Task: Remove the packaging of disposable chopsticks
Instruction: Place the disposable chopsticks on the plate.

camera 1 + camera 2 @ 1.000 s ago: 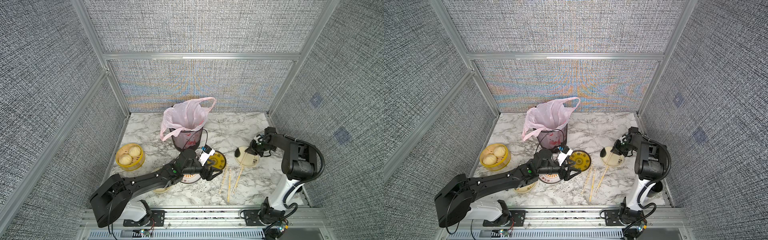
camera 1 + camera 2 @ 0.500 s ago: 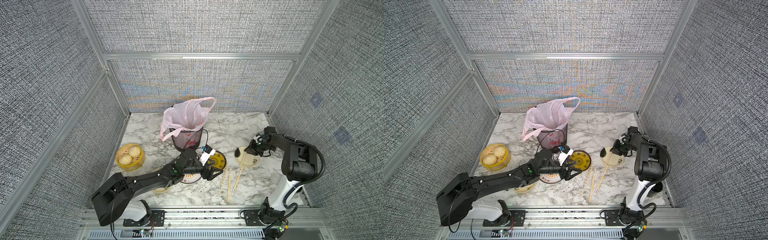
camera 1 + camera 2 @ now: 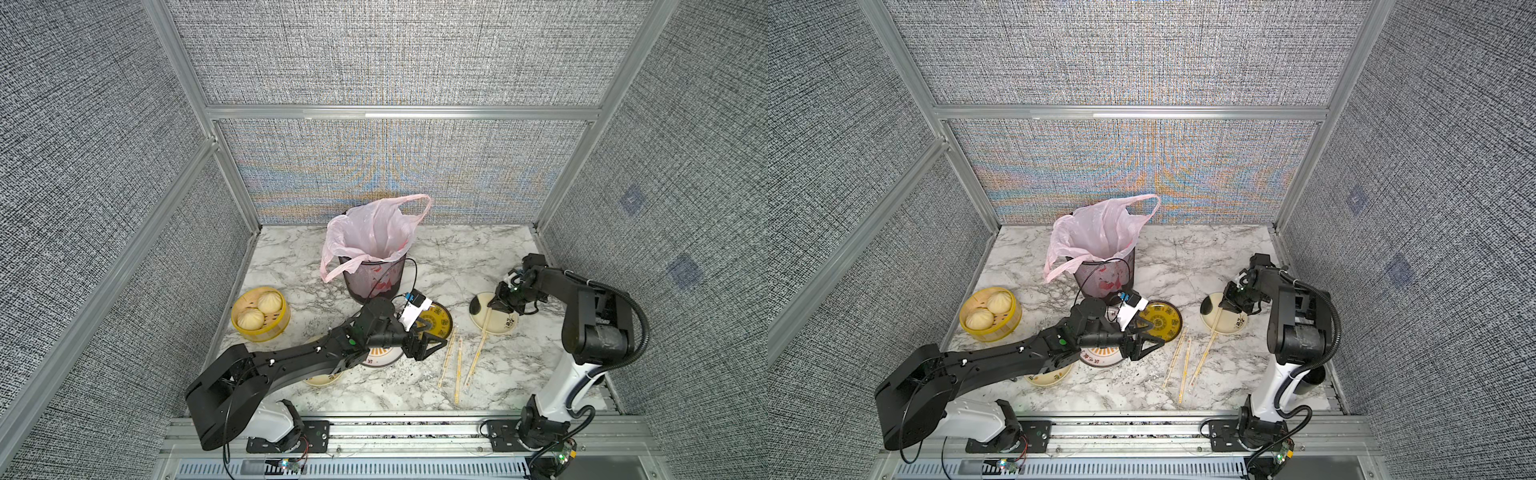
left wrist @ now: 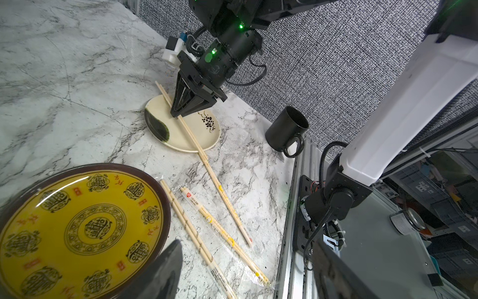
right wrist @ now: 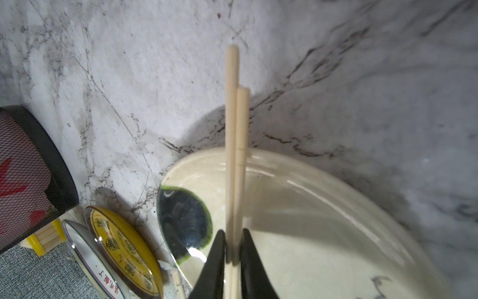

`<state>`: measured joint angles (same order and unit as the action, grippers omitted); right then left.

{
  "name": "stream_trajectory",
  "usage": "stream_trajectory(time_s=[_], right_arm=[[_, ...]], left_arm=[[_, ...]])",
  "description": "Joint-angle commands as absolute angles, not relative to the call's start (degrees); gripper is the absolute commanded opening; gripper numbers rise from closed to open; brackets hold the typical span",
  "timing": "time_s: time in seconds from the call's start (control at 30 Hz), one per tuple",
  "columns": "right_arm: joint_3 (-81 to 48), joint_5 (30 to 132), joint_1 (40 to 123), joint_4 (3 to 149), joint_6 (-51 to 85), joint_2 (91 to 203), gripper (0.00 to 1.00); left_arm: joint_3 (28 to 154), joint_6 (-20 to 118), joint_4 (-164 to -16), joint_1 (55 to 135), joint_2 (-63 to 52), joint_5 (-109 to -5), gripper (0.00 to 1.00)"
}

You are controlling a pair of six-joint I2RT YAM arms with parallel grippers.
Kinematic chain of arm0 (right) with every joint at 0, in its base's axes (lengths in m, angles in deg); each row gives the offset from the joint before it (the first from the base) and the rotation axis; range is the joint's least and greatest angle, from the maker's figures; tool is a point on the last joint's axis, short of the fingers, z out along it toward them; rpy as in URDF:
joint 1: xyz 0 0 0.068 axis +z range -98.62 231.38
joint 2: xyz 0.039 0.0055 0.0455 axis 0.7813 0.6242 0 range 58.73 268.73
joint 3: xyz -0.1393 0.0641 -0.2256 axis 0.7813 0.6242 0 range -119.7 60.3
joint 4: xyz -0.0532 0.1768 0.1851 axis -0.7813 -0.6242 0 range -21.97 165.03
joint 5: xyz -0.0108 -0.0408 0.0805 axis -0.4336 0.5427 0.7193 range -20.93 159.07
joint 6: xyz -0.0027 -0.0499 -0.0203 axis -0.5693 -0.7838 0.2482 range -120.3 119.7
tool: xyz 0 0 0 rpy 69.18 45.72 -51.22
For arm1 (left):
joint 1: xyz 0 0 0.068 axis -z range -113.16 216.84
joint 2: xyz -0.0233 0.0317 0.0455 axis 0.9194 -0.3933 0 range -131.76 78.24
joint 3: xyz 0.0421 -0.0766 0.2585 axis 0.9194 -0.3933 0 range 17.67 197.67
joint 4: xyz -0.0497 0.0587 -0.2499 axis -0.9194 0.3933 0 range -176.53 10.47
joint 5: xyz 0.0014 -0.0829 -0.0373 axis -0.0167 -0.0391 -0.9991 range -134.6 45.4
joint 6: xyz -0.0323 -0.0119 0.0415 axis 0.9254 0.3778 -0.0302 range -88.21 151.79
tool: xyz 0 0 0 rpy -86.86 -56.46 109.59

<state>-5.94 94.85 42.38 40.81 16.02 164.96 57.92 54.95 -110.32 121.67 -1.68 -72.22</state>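
Note:
My right gripper is shut on a pair of disposable chopsticks just above a cream plate. The bare tips stick out past the plate's far rim. The pair's other end slopes down to the marble, and that end sits in its clear packaging. Two more sleeved pairs lie side by side beside a yellow plate. My left gripper hovers open over that plate's near edge, holding nothing.
A black mesh bin lined with a pink bag stands at the back centre. A yellow steamer with two buns sits at the left. A white plate lies under my left arm. A black mug stands by the right wall.

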Motion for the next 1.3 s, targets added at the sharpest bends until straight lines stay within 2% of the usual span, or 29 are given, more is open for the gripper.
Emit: stream_trajectory(time_s=[0.0,0.2,0.6,0.93,1.27], right_arm=[[-5.7,93.3,42.9,39.0,15.3,164.3,0.15],[-6.0,93.1,43.2,39.1,15.1,164.5,0.16],[-5.9,92.4,43.9,39.0,15.0,163.6,0.24],[-5.8,90.6,44.1,38.0,14.8,162.5,0.26],[-5.2,87.7,44.9,37.1,15.0,159.0,0.35]], left_arm=[[57.9,54.8,-111.8,121.7,-1.4,-73.1,0.79],[57.9,54.9,-112.1,121.7,-1.6,-72.9,0.79],[57.9,55.1,-112.4,121.7,-1.8,-73.1,0.79],[58.1,55.1,-112.3,121.7,-2.0,-73.2,0.79],[57.9,55.1,-112.3,121.7,-1.9,-73.0,0.79]])
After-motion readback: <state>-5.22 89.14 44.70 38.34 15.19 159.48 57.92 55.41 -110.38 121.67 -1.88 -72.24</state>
